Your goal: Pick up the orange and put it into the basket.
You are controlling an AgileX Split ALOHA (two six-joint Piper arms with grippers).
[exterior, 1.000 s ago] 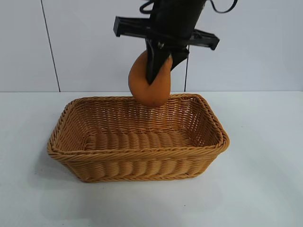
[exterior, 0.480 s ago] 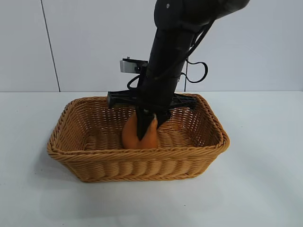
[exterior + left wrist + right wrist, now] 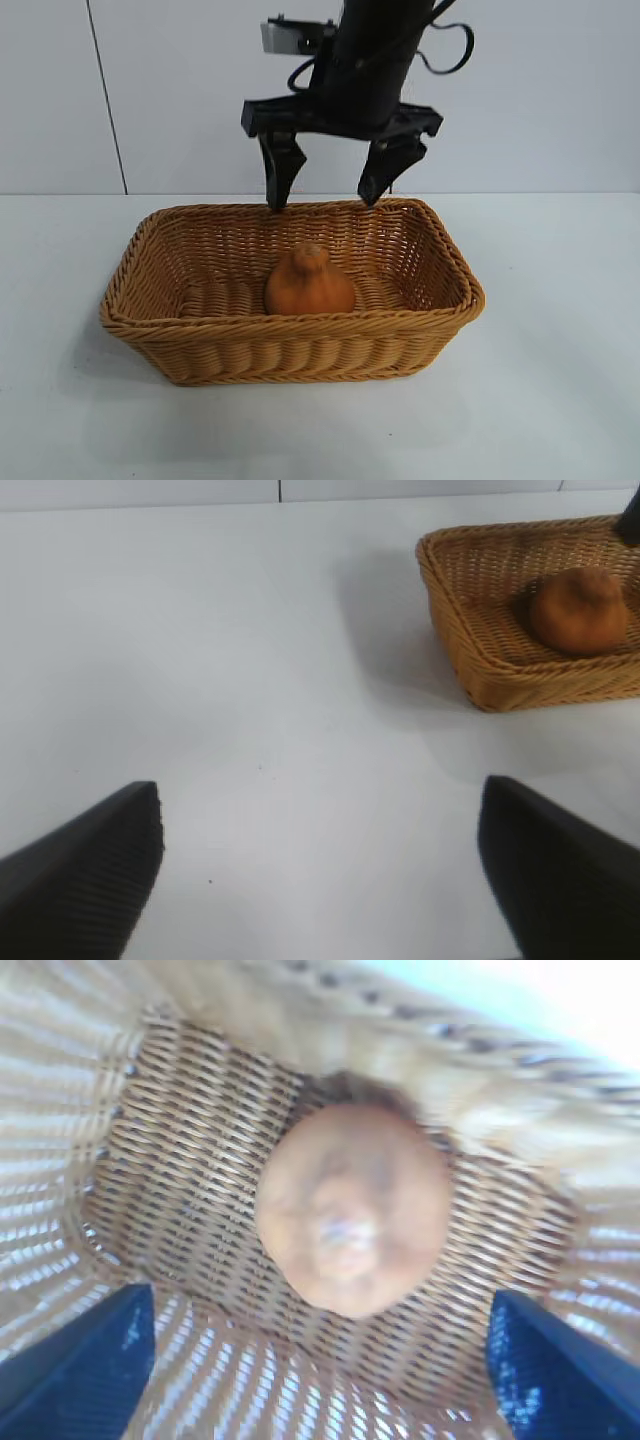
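Right tool (image 3: pixel 325 195), fingers apart, hangs directly above orange (image 3: pixel 309 283) lying in basket (image 3: pixel 290 345).

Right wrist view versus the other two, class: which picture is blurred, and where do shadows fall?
Right wrist view: orange and weave smeared soft. Exterior view: sharp, faint shadow on the table left of the basket. Left wrist view: sharp basket, soft shadow beside it; near end effector fingers out of focus.

Setting: robot test bench, lab-type room. Evidence: plain white tabletop (image 3: pixel 560 400), bare apart from one wicker basket (image 3: pixel 300 345); pale panelled wall (image 3: pixel 200 100) behind, with dark vertical seams; black robot arm (image 3: pixel 372 50) with looped cable and a small grey box mounted on it; no household furnishings or shop fittings in view
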